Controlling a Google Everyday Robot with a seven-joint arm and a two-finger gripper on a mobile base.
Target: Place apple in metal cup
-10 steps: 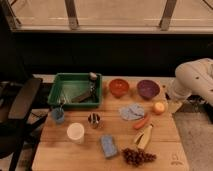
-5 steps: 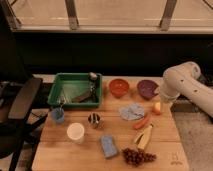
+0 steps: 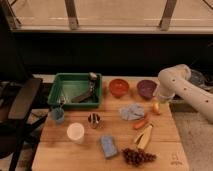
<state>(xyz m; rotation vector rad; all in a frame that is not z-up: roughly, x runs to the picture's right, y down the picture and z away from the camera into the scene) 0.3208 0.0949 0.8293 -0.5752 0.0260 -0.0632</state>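
Observation:
The apple (image 3: 155, 107) is a small yellow-orange fruit on the wooden table (image 3: 55, 150), near its right edge, just right of a blue-grey cloth (image 3: 131, 111). My gripper (image 3: 160, 99) hangs from the white arm (image 3: 172, 80) directly over the apple and hides part of it. The metal cup (image 3: 93, 120) stands upright near the middle of the table, well to the left of the apple, between the white cup (image 3: 75, 132) and the cloth.
A green bin (image 3: 76, 90) with utensils sits at back left, an orange-red bowl (image 3: 119, 87) and a purple bowl (image 3: 146, 88) at the back. A blue cup (image 3: 58, 115), carrot (image 3: 141, 122), banana (image 3: 144, 136), grapes (image 3: 137, 156), blue sponge (image 3: 108, 146). A chair (image 3: 20, 100) stands left.
The arm has swung left and lowered, bringing the gripper down over the apple. The objects on the table have not moved.

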